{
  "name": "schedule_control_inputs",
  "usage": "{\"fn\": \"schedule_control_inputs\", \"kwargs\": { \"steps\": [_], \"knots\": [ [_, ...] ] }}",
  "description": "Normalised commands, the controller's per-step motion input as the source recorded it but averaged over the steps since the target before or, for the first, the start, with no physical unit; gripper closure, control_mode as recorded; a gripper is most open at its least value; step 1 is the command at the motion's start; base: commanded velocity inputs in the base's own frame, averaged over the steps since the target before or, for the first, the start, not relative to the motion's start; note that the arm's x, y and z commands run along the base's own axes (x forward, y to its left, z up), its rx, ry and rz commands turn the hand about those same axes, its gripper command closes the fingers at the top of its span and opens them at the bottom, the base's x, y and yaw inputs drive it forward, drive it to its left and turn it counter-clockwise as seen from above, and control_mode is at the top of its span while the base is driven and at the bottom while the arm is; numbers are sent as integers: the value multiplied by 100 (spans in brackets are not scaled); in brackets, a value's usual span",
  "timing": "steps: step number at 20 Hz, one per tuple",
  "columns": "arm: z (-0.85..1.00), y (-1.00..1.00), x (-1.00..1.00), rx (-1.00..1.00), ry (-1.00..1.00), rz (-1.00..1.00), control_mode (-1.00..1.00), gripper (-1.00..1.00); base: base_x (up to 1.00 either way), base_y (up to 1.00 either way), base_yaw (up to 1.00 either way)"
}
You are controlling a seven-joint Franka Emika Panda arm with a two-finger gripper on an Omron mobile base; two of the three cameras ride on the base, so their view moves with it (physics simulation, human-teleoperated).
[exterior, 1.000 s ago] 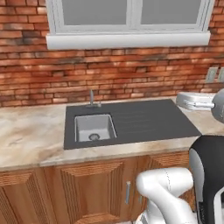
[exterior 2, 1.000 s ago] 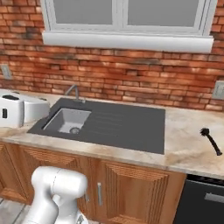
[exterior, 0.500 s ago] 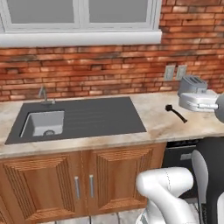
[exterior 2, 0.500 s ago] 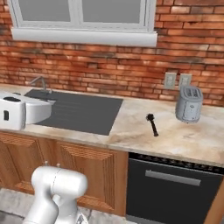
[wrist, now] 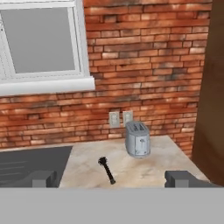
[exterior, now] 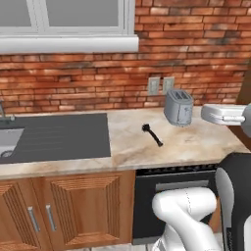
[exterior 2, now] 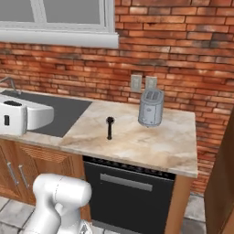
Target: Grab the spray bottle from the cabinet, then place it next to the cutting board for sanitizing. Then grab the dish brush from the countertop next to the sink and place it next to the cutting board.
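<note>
Lying on the counter (exterior: 196,142), the dish brush (exterior: 152,135) at the toaster's (exterior: 177,108) eight o'clock looks light and stiff; its thin handle is best gripped. The end effector (wrist: 113,178) is spread apart, empty.

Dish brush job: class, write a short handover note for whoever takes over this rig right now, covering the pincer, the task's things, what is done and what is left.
Pincer: open, empty, held above the countertop, facing the brick wall.
Dish brush: lying flat on the countertop, between the sink surround and the toaster, touching neither.
Done: cannot tell for the spray bottle.
Left: lower onto the brush handle, grip it, carry it to the cutting board.
</note>
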Motion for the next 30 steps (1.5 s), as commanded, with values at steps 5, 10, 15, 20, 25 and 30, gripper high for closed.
{"fn": "schedule_control_inputs", "kwargs": {
  "steps": [5, 10, 15, 20, 25, 30],
  "knots": [
    [0, 0, 0, 0, 0, 0, 100, -100, 81, -23, 8],
    [0, 0, 0, 0, 0, 0, 100, -100, 100, 3, 2],
    [0, 0, 0, 0, 0, 0, 100, -100, 100, 39, -14],
    [0, 0, 0, 0, 0, 0, 100, -100, 83, 12, -33],
    [0, 0, 0, 0, 0, 0, 100, -100, 62, 1, -8],
    [-26, -3, 31, 1, 22, 4, -100, -100, 12, 0, 0]
  ]
}}
